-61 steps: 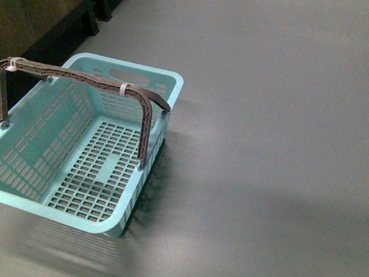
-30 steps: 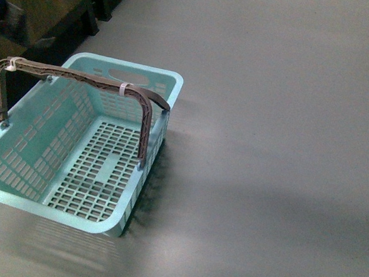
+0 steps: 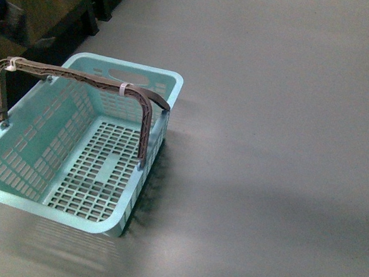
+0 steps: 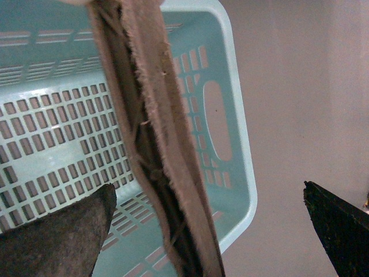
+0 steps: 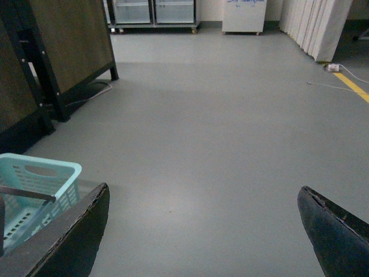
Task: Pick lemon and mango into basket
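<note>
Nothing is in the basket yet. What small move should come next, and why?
Probably swing the right gripper around to search. The basket is empty, the left gripper hangs open over the basket's handle, the right gripper is open too, and no lemon or mango shows in any view.

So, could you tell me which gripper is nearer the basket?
Left. The left gripper hangs over the basket, at its handle; the right gripper is beside it, over floor.

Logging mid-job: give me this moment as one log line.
basket empty | lemon, mango not in view | left gripper open over basket | right gripper open, empty
</note>
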`<action>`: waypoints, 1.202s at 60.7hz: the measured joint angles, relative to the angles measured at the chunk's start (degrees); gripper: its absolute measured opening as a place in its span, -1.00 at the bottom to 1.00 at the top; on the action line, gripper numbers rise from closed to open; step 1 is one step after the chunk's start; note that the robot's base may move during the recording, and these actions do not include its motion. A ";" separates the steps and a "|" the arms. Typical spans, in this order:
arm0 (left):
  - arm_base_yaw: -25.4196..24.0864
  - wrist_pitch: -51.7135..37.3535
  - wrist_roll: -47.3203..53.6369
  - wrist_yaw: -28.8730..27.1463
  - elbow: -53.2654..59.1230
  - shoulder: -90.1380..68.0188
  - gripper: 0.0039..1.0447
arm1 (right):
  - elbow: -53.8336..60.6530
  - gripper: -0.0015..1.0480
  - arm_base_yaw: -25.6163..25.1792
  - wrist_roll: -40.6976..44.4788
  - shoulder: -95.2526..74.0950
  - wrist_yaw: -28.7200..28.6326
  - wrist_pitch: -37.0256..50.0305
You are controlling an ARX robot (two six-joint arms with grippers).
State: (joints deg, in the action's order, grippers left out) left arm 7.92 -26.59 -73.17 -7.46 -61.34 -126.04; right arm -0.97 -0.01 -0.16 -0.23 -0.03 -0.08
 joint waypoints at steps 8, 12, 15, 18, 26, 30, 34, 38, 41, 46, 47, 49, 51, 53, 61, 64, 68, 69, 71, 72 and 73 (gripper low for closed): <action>0.02 1.09 -0.50 0.26 -4.07 -3.61 0.58 | 0.00 0.83 0.00 0.00 0.00 0.00 0.00; 0.02 1.60 -0.72 0.70 -5.31 -4.79 0.37 | 0.00 0.83 0.00 0.00 0.00 0.00 0.00; 0.02 2.34 -0.96 0.83 -6.08 -5.55 0.24 | 0.00 0.83 0.00 0.00 0.00 0.00 0.00; 0.02 3.30 -1.27 0.83 -6.71 -6.14 0.10 | 0.00 0.83 0.00 0.00 0.00 0.00 0.00; 0.02 4.31 -2.62 0.90 -7.17 -6.40 -0.27 | 0.00 0.83 0.00 0.00 0.00 0.00 0.00; 0.09 4.20 -3.56 0.92 -7.08 -6.38 -0.48 | 0.00 0.83 0.00 0.00 0.00 0.00 0.00; 0.11 3.78 -4.42 1.22 -6.64 -6.01 -0.65 | 0.00 0.83 0.00 0.00 0.00 0.00 0.00; 0.13 2.97 -6.93 1.49 -5.33 -5.07 -0.83 | 0.00 0.83 0.00 0.00 0.00 0.00 0.00; 0.17 2.58 -7.96 1.92 -4.09 -4.09 -0.91 | 0.00 0.83 0.00 0.00 0.00 0.00 0.00; 0.33 2.05 -6.97 1.90 -1.51 -1.73 -0.91 | 0.00 0.83 0.00 0.00 0.00 0.00 0.00; 0.37 2.05 -7.43 1.79 -0.72 -0.87 -0.91 | 0.00 0.83 0.00 0.00 0.00 0.00 0.00; 0.44 1.99 -7.91 1.70 0.13 0.07 -0.91 | 0.00 0.83 0.00 0.00 0.00 0.00 0.00; 0.48 1.64 -8.17 1.73 1.55 1.57 -0.91 | 0.00 0.83 0.00 0.00 0.00 0.00 0.00; 0.50 1.51 -8.39 1.75 3.52 3.89 -0.91 | 0.00 0.83 0.00 0.00 0.00 0.00 0.00; 0.61 1.40 -9.60 1.55 10.64 13.60 -0.91 | 0.00 0.83 0.00 0.00 0.00 0.00 0.00; 0.59 1.49 -10.14 1.53 12.94 17.22 -0.91 | 0.00 0.83 0.00 0.00 0.00 0.00 0.00; 0.50 3.13 -11.45 1.53 17.40 25.51 -0.91 | 0.00 0.83 0.00 0.00 0.00 0.00 0.00; 0.48 3.34 -11.50 1.53 17.90 26.58 -0.91 | 0.00 0.83 0.00 0.00 0.00 0.00 0.00; 0.35 4.24 -11.98 1.53 19.43 29.97 -0.91 | 0.00 0.83 0.00 0.00 0.00 0.02 0.00; 0.24 5.01 -12.28 1.53 20.31 32.26 -0.91 | 0.00 0.83 0.00 0.00 0.00 0.00 0.00; 0.20 5.42 -12.55 1.53 20.70 33.40 -0.91 | 0.00 0.83 0.00 0.00 0.00 0.00 0.00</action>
State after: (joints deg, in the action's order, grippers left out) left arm 8.12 -21.17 -85.71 -5.93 -40.64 -92.64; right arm -0.97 -0.01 -0.16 -0.23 -0.03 -0.08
